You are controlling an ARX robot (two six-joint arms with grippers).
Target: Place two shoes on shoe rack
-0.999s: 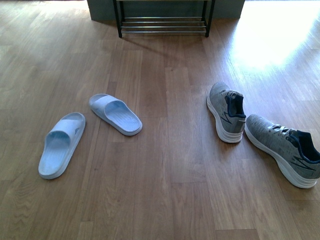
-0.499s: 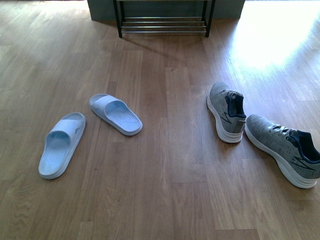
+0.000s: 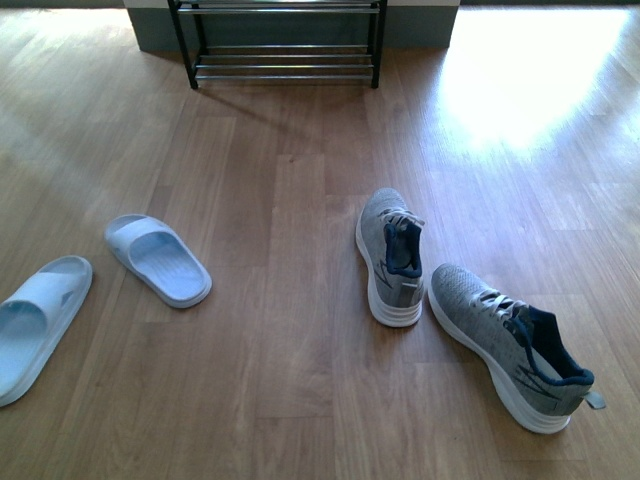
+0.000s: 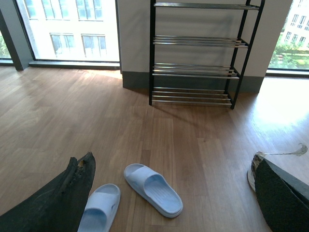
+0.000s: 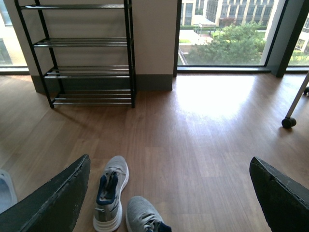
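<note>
Two grey knit sneakers lie on the wood floor in the front view, one upright [image 3: 390,255] and one further right [image 3: 510,345]. Two pale blue slides lie at the left, one nearer the middle [image 3: 158,258] and one at the edge [image 3: 35,322]. The black shoe rack [image 3: 280,45] stands at the far wall. My left gripper [image 4: 176,193] is open above the floor, with the slides [image 4: 153,188] beyond its fingers. My right gripper [image 5: 169,193] is open, with the sneakers [image 5: 111,191] beyond its fingers. Neither arm shows in the front view.
The rack [image 4: 193,53] has several rod shelves and stands against a wall pillar between large windows. A chair caster [image 5: 289,122] shows at the far right of the right wrist view. Bright sun glare lies on the floor [image 3: 520,90].
The front view has shifted: the rack, slides and sneakers all sit further left and lower in the picture, and appear nearer. The shoes themselves have not moved on the floor.
</note>
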